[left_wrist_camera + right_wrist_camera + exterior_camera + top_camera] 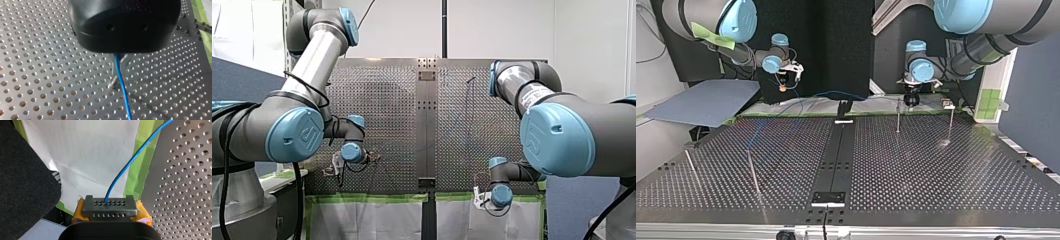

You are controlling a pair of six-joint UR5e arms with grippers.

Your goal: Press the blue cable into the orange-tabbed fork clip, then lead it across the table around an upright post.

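1. Broadly, the perforated metal bench (936,170) fills the lower part of the top view, with a dark strip down its middle.
2. My left arm (287,125) comes in at the left of the front view and my right arm (572,135) at its right. Both reach toward the bottom of that frame.
3. White paper (95,152) edged with green tape (142,160) lies along the bench's far edge in the top view.
4. My right claw (110,206) hangs at the upper left of the top view, over the paper and off the bench. It is closed on the blue cable (125,167), which dips in between its orange-padded metal fingers.
5. My left claw (120,60) sits right of centre near the top of the top view, low over the bench. It is drawn narrow, pinching the cable, which runs straight out from under its black body.
6. Four thin upright posts stand on the bench: two in the upper right of the top view (897,116) (951,124) and two in the lower left (753,172) (690,167).
7. A small black bracket (843,107) stands at the far end of the middle strip.
8. In the top view the cable arcs between the two claws, just above the bracket. Whether it touches the bracket cannot be told.
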